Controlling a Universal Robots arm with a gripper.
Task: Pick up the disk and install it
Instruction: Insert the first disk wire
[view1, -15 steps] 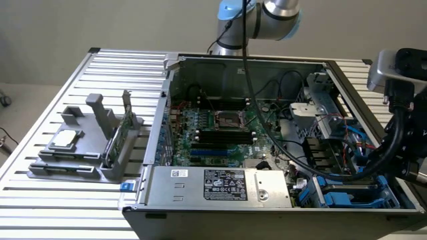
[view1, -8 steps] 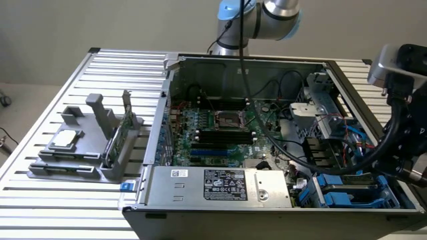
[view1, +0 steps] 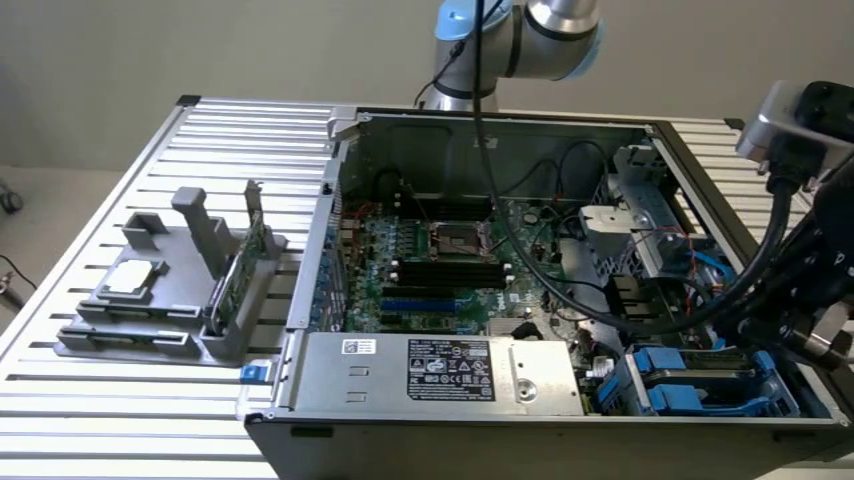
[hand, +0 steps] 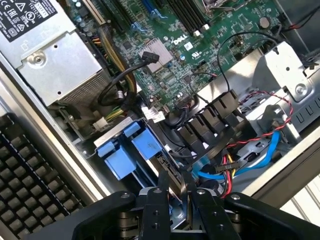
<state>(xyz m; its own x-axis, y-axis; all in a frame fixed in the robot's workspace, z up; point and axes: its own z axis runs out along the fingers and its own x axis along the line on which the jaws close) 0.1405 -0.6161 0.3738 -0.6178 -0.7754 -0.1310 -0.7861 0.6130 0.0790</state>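
Gripper (hand: 175, 189): jaws part open, cannot tell whether holding anything, at drive bay (view1: 694, 385), 4 o'clock of case (view1: 334, 200) in exterior view.

Risks, judged:
- disk jammed against blue brackets (hand: 122, 157) if tilted
- loose cables (view1: 694, 290), 12 o'clock of bay, snagged or pinched
- seating depth hidden

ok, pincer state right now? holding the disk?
Pincer: part open, cannot tell whether it holds the disk or anything else. It sits low inside the case, next to the blue rails.
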